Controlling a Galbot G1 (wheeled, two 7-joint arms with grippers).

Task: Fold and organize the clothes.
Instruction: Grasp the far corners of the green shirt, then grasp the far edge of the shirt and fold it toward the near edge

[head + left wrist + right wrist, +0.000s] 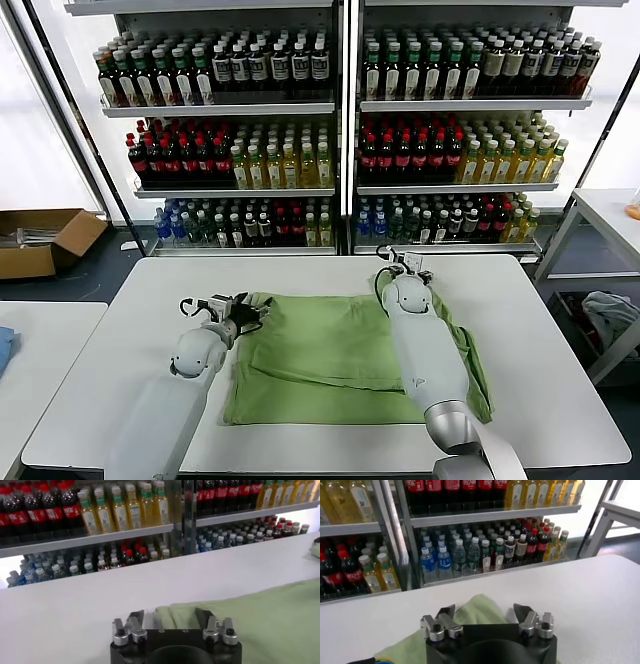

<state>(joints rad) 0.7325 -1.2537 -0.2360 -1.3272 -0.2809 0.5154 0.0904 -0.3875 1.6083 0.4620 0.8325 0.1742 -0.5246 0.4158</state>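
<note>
The right arm (428,355) lies across the green shirt (320,360), hiding a strip of cloth toward three o'clock. The right end effector (398,262) shows only its back in the head view, fingertips hidden; the wrist view cuts its body off at the edge. The left end effector (243,312) covers the shirt's nine o'clock corner. Bottle labels (250,65) on the shelves are too small to read. A cloth bundle (610,315) at three o'clock is cut off by the edge.

Bright, even indoor light.
Daylight glares white through the windows (40,150); the surface (300,275) shows only soft shadows; wrist views slightly soft.
</note>
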